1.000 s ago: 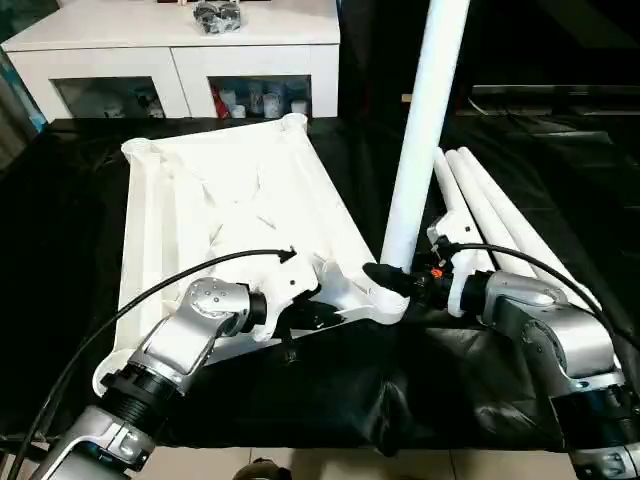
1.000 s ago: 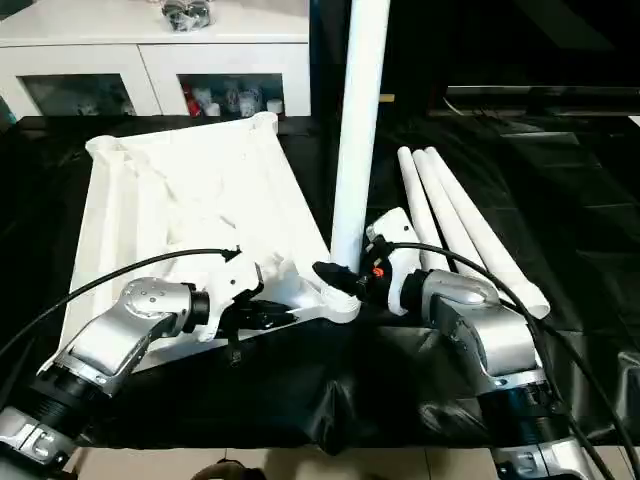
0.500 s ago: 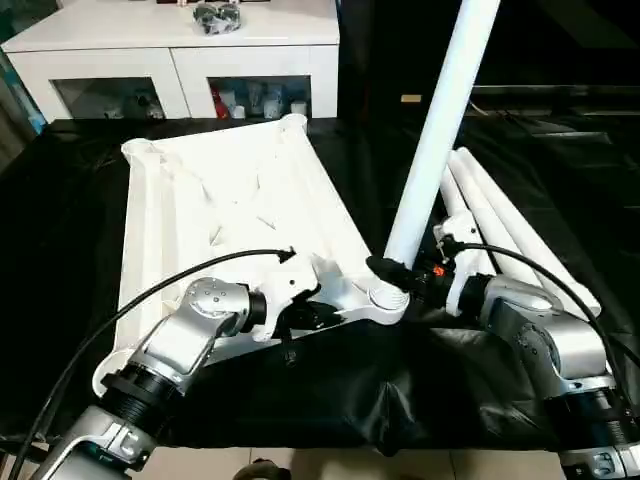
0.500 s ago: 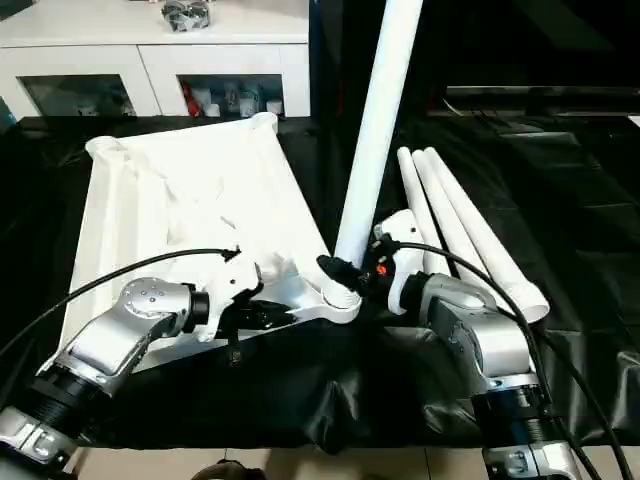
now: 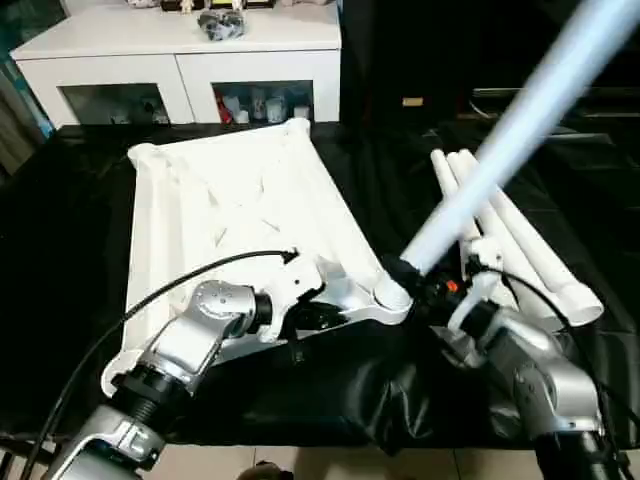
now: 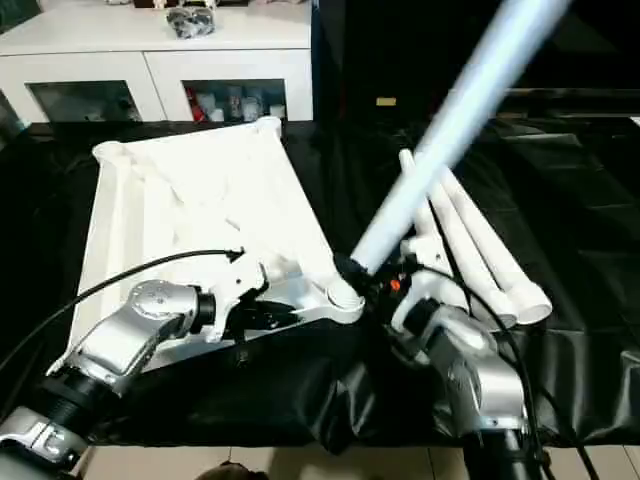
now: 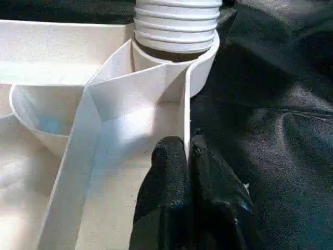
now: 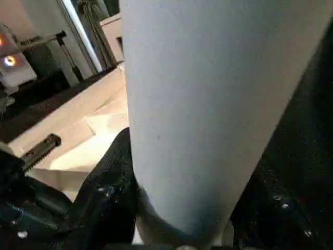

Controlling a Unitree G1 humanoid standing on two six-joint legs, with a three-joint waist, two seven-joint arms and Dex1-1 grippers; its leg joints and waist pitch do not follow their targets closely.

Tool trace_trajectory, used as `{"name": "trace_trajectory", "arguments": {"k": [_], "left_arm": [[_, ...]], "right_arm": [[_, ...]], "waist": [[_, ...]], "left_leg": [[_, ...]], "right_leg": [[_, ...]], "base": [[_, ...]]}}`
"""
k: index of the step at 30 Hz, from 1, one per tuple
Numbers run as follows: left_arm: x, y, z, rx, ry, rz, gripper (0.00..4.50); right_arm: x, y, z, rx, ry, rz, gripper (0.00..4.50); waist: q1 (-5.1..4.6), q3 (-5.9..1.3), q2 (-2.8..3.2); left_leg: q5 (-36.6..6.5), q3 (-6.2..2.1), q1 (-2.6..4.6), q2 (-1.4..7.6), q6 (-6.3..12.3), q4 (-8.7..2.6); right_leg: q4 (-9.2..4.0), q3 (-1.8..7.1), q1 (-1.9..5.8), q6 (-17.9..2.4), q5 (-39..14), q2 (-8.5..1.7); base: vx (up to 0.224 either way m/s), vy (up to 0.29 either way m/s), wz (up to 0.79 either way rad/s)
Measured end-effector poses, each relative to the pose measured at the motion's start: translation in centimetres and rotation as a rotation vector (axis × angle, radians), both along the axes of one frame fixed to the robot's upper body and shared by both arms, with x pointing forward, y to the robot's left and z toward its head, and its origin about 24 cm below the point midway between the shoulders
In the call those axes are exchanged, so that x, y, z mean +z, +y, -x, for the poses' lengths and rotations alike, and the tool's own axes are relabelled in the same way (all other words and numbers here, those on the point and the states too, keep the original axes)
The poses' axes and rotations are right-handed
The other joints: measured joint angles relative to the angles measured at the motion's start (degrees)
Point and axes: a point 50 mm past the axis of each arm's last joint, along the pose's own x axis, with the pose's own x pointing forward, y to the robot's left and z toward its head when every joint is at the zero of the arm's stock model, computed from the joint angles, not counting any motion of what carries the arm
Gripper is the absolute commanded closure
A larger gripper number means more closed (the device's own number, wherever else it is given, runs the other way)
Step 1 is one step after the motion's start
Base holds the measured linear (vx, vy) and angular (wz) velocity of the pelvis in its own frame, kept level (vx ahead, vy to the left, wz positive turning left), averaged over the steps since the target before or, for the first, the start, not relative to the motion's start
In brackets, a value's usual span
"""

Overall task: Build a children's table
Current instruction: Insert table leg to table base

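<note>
The white tabletop lies ribbed side up on black cloth. My left gripper is shut on a thin upright rib beside the near right corner socket. A long white leg leans steeply up and to the right from that socket. Its threaded end sits at the socket's mouth. My right gripper is shut around the leg just above the thread, and its black fingers show on both sides of the tube. Three loose legs lie side by side to the right.
A white cabinet with glass doors stands behind the work area. The black cloth is bunched up at the front edge below the socket. A black cable arcs over my left forearm.
The leg in my right gripper has tipped from nearly upright to a steep lean to the right, its lower end staying at the corner socket. My left gripper has kept its hold.
</note>
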Motion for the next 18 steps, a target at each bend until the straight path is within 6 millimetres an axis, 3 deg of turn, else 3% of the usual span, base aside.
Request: {"name": "trace_trajectory", "arguments": {"k": [9,18], "left_arm": [[0.0,0.0,0.0,-0.001,-0.003,-0.005,4.5],[0.3,0.4,0.0,-0.012,-0.021,-0.028,4.5]], "right_arm": [[0.9,0.6,-0.1,0.087,-0.074,0.197,2.59],[1.3,1.0,-1.0,0.219,-0.084,0.294,2.6]], "waist": [[-0.09,0.0,-0.18],[-0.55,0.19,-1.31]], "left_leg": [[0.0,0.0,0.0,0.0,0.0,-0.04],[0.0,0.0,0.02,0.01,0.0,-0.26]], "right_leg": [[-0.07,0.0,0.0,0.0,0.0,0.0],[-0.19,-0.02,-0.05,0.0,0.0,0.01]], "base": [[0.0,0.0,0.0],[0.0,0.0,0.0]]}}
